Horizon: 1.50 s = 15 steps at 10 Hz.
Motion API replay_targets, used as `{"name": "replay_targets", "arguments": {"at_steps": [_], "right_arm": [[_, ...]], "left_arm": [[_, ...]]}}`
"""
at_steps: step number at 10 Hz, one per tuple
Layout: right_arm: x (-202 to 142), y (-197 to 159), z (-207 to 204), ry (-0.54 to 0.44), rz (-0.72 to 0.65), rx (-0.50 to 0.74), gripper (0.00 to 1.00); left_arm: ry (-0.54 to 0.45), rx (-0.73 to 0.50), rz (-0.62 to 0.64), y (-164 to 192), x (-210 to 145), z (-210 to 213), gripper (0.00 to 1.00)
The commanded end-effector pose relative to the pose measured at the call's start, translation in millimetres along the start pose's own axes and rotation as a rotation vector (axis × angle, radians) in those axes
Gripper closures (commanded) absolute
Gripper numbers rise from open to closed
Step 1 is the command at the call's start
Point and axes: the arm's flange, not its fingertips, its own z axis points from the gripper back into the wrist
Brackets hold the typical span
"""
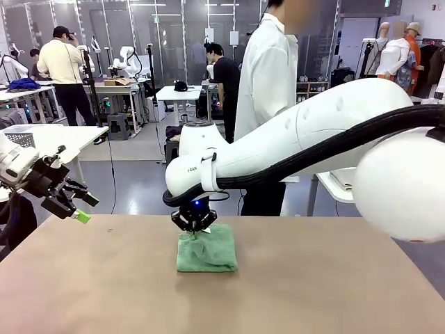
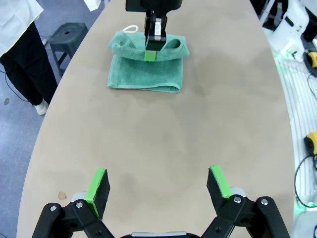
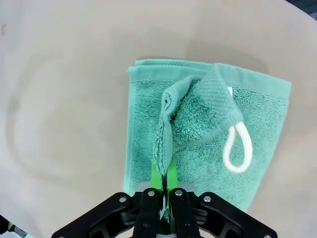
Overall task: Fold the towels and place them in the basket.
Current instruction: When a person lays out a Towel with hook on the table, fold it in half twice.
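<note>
You see the right fingers (image 3: pixel 156 177) pinching a raised fold of the towel (image 3: pixel 198 158) on the surface (image 1: pixel 313 292), the left fingers (image 2: pixel 98 191) spread wide.

1. The mint green terry hand towel (image 1: pixel 206 252) lies folded into a thick rectangle near the middle of the tan bench (image 1: pixel 334 292).
2. Its lower layers rest flat on the bench, with their edges roughly lined up.
3. Part of the top layer is drawn up into a crumpled ridge, pinched in the closed right claw (image 3: pixel 164 176).
4. A white cord loop (image 3: pixel 237 148) hangs from the raised corner.
</note>
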Motion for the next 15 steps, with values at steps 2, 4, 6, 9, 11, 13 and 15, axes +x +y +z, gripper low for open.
{"name": "replay_targets", "arguments": {"at_steps": [2,4,6,9,11,13,15], "right_arm": [[3.4,3.5,-13.1,0.023,-0.044,0.056,1.00],[2.3,4.2,-16.1,0.019,-0.045,0.082,0.76],[2.1,3.9,-15.4,-0.002,-0.041,0.096,0.56],[-3.4,-7.5,-1.2,0.025,-0.008,0.127,0.53],[-15.7,-44.8,24.6,0.035,0.056,0.174,0.16],[-25.7,-103.9,49.7,0.037,0.056,0.248,0.16],[-30.7,-139.8,58.6,0.037,0.012,0.292,0.16]], "left_arm": [[0.008,-0.002,-0.005,0.0,0.3,0.7,0.01],[0.008,-0.002,-0.005,0.0,0.3,0.7,0.01],[0.008,-0.002,-0.005,0.0,0.3,0.7,0.01],[0.008,-0.002,-0.005,0.0,0.3,0.7,0.01],[0.008,-0.002,-0.005,0.0,0.3,0.7,0.01],[0.008,-0.002,-0.005,0.0,0.3,0.7,0.01],[0.008,-0.002,-0.005,0.0,0.3,0.7,0.01]]}}
